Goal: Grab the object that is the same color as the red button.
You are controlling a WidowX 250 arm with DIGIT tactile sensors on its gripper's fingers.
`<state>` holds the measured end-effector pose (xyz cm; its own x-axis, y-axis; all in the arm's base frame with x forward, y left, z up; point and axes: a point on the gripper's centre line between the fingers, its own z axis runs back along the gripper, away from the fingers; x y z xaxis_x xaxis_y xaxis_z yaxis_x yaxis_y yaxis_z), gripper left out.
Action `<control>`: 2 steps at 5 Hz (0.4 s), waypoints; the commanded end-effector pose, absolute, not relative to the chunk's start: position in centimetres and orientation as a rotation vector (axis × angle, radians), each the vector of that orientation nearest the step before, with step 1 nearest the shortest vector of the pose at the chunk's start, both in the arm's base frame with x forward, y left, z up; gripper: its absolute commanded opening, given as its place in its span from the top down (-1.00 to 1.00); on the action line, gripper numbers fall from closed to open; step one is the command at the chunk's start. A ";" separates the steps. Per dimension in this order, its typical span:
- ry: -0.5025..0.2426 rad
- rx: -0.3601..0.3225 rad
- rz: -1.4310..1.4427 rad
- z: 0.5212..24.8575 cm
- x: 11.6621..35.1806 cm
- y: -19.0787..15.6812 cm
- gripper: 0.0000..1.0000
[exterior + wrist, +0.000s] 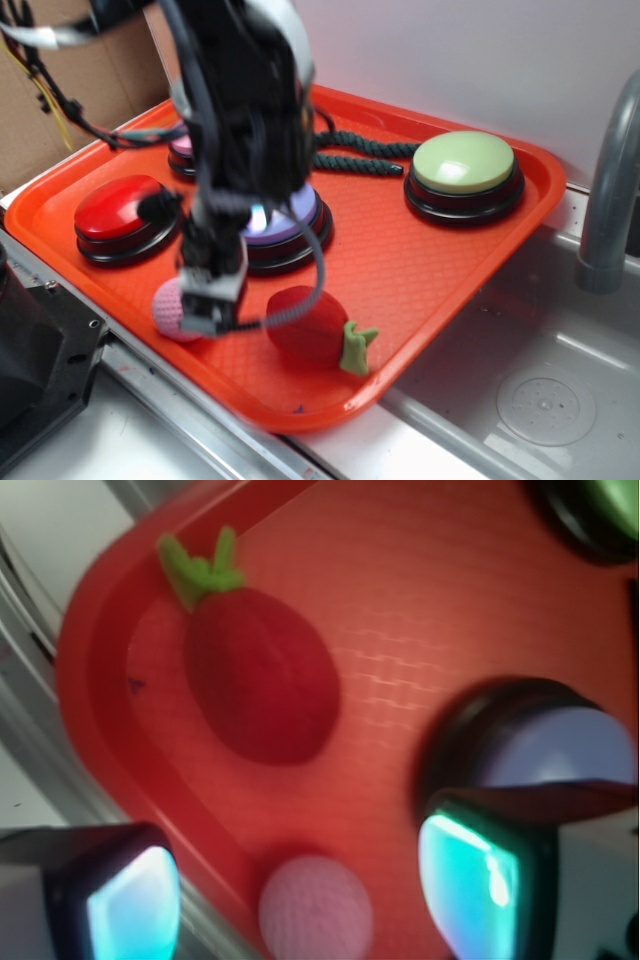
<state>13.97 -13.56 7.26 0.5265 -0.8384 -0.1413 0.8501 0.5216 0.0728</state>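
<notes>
Inside orange tray [440,250]: plush strawberry [308,325], red button [120,207].

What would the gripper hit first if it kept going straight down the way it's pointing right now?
Probably the pink knitted ball, which sits between the open gripper's fingers in the wrist view. The plush strawberry lies off to one side on the orange tray. Blur leaves the gripper's height unclear.

White wall [480,60], steel sink [520,390], grey faucet [610,190]

No text, label, brand, number or sign can be read anywhere in either view; both are blurred.
</notes>
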 end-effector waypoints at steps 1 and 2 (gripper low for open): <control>0.033 0.116 -1.062 3.8 14.8 -16.2 -1.00; 0.027 0.099 -1.056 3.0 15.6 -16.4 -1.00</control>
